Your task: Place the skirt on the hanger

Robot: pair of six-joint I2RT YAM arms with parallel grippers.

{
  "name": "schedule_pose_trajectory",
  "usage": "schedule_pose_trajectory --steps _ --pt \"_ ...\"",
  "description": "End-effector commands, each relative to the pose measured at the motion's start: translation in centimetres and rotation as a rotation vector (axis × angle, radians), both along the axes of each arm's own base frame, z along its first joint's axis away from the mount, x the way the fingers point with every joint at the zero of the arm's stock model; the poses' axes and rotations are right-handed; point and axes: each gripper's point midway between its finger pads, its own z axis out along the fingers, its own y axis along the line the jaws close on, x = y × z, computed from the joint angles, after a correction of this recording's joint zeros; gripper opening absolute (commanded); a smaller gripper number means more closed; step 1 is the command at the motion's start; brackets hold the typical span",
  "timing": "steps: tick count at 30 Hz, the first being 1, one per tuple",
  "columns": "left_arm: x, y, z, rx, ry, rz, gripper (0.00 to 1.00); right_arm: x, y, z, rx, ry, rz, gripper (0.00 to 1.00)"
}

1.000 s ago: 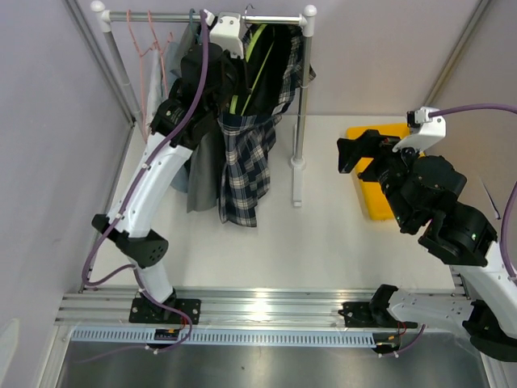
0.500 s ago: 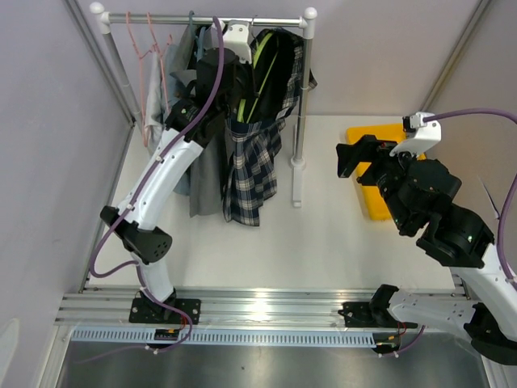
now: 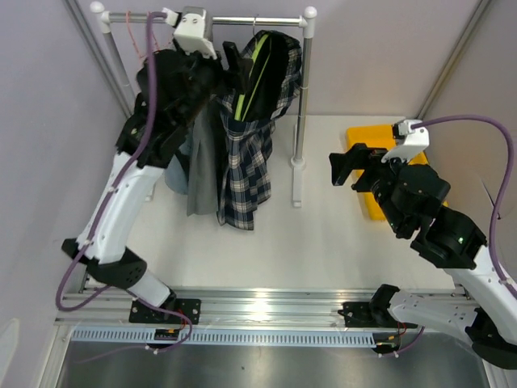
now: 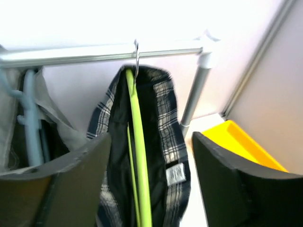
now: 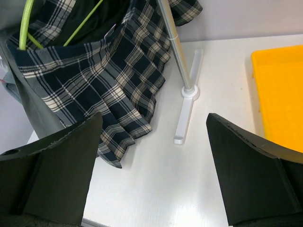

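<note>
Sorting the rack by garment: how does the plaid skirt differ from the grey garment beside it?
The plaid skirt is dark checked; the grey garment is plain. The skirt hangs nearer the right post, the grey garment to its left. Both hang from the rail.

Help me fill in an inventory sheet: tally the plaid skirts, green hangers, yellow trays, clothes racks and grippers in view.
plaid skirt: 1
green hanger: 1
yellow tray: 1
clothes rack: 1
grippers: 2 (left gripper, right gripper)
Total: 6
</note>
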Motion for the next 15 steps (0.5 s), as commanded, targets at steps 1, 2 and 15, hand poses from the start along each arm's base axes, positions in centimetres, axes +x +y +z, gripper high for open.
schedule_pose_trajectory --steps 1,2,15 --pt "-4.4 1.8 3.2 -0.036 -0.071 -0.063 0.79 0.1 1.3 -1.4 0.01 0.029 0.061 0.97" --pt "-4.7 1.8 2.1 -0.021 -0.047 -0.074 0.78 0.1 1.6 -2.0 0.015 0.049 0.071 0.97" --pt "-14.7 8.3 -10.8 0.024 0.124 -0.077 0.77 -0.3 1.5 -8.6 0.015 0.203 0.047 0.99"
